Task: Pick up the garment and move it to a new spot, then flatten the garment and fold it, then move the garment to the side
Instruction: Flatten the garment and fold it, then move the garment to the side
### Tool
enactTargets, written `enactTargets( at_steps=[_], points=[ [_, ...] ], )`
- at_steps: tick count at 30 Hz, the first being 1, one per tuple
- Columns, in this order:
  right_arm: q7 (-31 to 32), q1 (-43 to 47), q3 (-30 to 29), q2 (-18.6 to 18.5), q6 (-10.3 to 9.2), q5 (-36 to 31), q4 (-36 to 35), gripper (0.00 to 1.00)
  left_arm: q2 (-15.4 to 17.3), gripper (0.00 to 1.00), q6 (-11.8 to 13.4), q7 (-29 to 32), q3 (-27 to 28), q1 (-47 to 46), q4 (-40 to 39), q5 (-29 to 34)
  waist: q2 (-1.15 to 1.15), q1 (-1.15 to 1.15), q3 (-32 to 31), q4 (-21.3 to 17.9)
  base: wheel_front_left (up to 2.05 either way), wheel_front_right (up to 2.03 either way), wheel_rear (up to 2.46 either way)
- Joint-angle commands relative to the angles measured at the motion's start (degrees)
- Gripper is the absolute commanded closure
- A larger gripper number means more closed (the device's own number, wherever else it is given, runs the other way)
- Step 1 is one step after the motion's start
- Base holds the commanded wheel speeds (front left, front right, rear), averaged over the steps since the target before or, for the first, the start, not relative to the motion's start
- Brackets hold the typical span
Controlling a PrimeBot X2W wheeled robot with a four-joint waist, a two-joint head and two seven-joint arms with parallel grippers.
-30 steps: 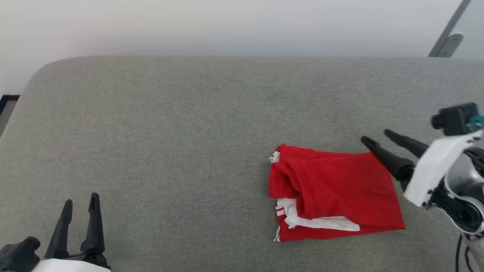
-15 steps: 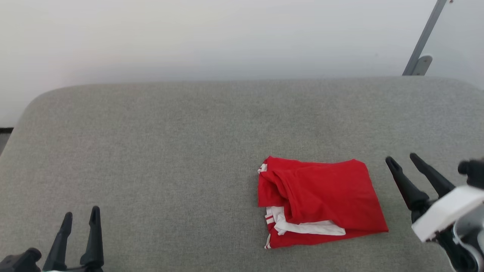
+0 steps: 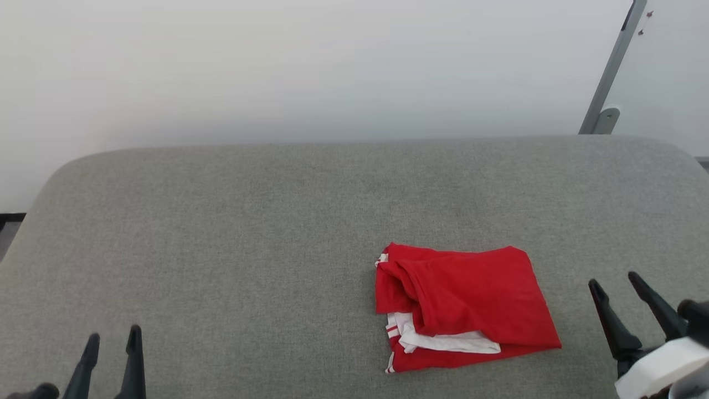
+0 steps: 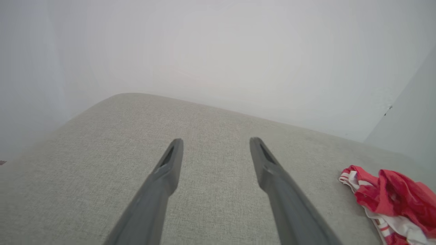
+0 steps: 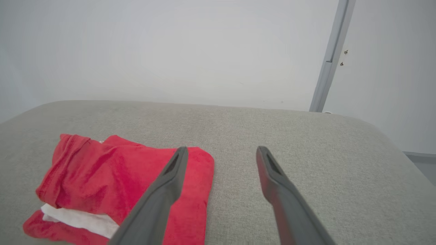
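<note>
The shirt (image 3: 465, 305), soft red cloth folded into a rough rectangle with a white, red-striped sleeve showing at its near edge, lies right of centre on a gray woven cushion (image 3: 249, 233). The right gripper (image 3: 614, 280) is near its right side and the left gripper (image 3: 113, 332) well apart, each with 2 dark tapered fingers spread, empty.
</note>
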Motion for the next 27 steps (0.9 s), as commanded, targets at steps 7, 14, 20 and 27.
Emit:
enactTargets(
  at_steps=[7,14,20,27],
  points=[
    [-1.28,2.70,-2.73,3.62,-0.02,-3.81,1.03,0.00,0.39,0.00,-0.17,-0.28,-0.46,1.39,0.88,1.39,0.00,0.00,-1.05,-0.13,0.00,0.00,0.00],
    [-1.32,5.02,-6.01,6.37,-0.02,-6.10,-0.87,0.00,0.50,0.00,-0.17,-0.28,-1.53,-0.41,1.32,2.13,0.00,0.00,-1.19,0.42,0.00,0.00,0.00],
    [-1.32,6.14,-8.11,7.94,-0.02,-7.19,-2.09,0.00,0.40,0.00,-0.17,-0.28,-1.90,-1.52,1.80,2.14,0.00,0.00,-0.94,0.62,0.00,0.00,0.00],
    [-1.32,6.79,-8.99,8.90,-0.02,-7.93,-2.89,0.00,0.15,0.00,-0.17,-0.28,-1.77,-1.98,1.97,1.69,0.00,0.00,-0.85,0.74,0.00,0.00,0.00]
  ],
)
